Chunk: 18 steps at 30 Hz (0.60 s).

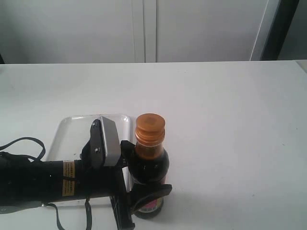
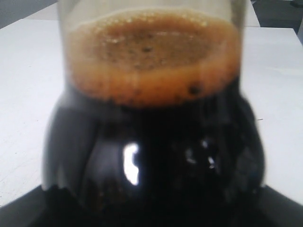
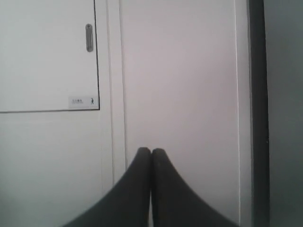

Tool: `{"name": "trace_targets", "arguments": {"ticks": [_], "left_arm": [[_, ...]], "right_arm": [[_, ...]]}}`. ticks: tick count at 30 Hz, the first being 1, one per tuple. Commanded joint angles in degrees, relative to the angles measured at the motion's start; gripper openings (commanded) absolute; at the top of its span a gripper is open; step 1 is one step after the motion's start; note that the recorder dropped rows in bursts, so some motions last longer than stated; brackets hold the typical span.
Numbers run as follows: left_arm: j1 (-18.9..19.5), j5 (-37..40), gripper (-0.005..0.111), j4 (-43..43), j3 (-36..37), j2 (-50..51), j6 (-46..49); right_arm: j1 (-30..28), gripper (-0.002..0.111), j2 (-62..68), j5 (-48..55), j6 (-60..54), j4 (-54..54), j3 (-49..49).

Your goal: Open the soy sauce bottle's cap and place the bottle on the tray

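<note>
The soy sauce bottle [image 1: 149, 167] stands upright on the white table near the front edge, dark liquid inside, a bit of its coloured label showing at the base. Its orange-gold cap [image 1: 150, 126] sits shut on the neck. My left gripper [image 1: 144, 182] is shut on the bottle's body, black fingers on both sides. In the left wrist view the bottle [image 2: 151, 142] fills the picture, foam on top of the dark sauce. The white tray [image 1: 72, 132] lies just left of the bottle, partly hidden by my left arm. My right gripper [image 3: 151, 153] is shut, empty, facing a cabinet.
White cabinet doors [image 3: 52, 71] stand behind the table, with a dark vertical post [image 1: 280, 28] at the far right. The table's [image 1: 225, 120] white top stretches to the right of the bottle. Black cables [image 1: 21, 143] trail from my left arm.
</note>
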Motion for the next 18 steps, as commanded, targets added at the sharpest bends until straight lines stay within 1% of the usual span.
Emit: {"name": "trace_targets", "arguments": {"ticks": [1,4,7,12,16,18], "left_arm": [[-0.26,0.13,0.0,1.21,-0.02,-0.16,-0.11],[-0.26,0.13,0.0,1.21,-0.02,-0.16,-0.11],[-0.26,0.13,0.0,1.21,-0.02,-0.16,-0.11],[-0.26,0.13,0.0,1.21,-0.02,-0.16,-0.11],[-0.26,0.13,0.0,1.21,-0.02,-0.16,-0.11],[-0.26,0.13,0.0,1.21,-0.02,-0.16,-0.11]], "right_arm": [[-0.36,0.0,7.18,8.31,-0.46,-2.83,-6.18],[-0.36,0.0,10.76,11.88,-2.72,-2.83,-9.44],[-0.36,0.0,14.35,17.86,-6.75,-2.83,-12.33],[-0.36,0.0,21.54,31.63,-14.06,-1.68,-17.31],[-0.36,0.0,26.27,40.07,-20.63,5.58,-20.43],[-0.36,0.0,28.48,44.55,-27.9,13.64,-21.66]]}}
